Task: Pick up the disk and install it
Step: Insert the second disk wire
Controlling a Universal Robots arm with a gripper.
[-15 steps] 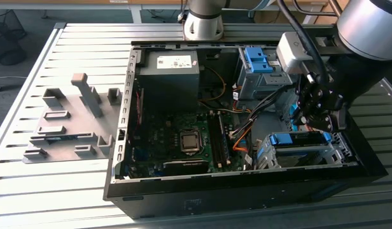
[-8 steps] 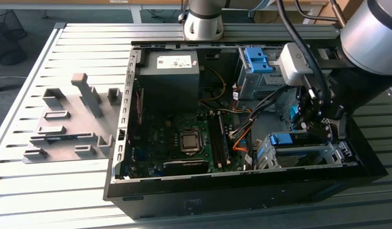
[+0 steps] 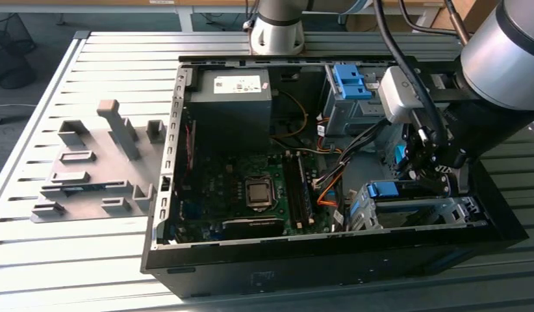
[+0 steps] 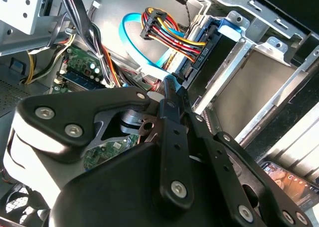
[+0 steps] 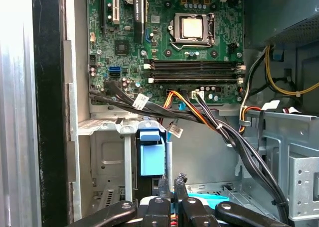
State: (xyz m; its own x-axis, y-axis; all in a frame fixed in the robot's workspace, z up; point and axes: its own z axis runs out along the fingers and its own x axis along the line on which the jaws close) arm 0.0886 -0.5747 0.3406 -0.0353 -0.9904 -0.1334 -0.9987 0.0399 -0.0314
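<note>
Exterior view: the gripper (image 3: 423,166) hangs inside the open computer case (image 3: 336,260), at the right of the frame, just above the grey drive bay (image 3: 414,211) in the lower right corner. The case stands on the slatted desk (image 3: 93,260).

Step in hand, as judged: the pick-up is done and installation is under way, with the disk already in the bay and its cable being handled.

Location of the disk (image 3: 399,156): it is in the bay, in its blue caddy; the blue strip touching the gripper is a flat cable. In the second wrist view the motherboard's green circuit side (image 4: 107,155) lies close behind the gripper linkage, left of centre. In the first wrist view the blue cable (image 5: 212,203) sits at the bottom edge, just beside the gripper (image 5: 171,184).

Jaws: narrow, the two tips close together; they appear clamped on the blue cable.

The blue caddy in the bay lies directly beyond the tips, with the motherboard (image 5: 164,33) further up the frame.

Requirement, as judged: the blue cable's plug must line up squarely with the socket of the disk in the bay and stay clear of the nearby cable bundle (image 4: 169,38).
</note>
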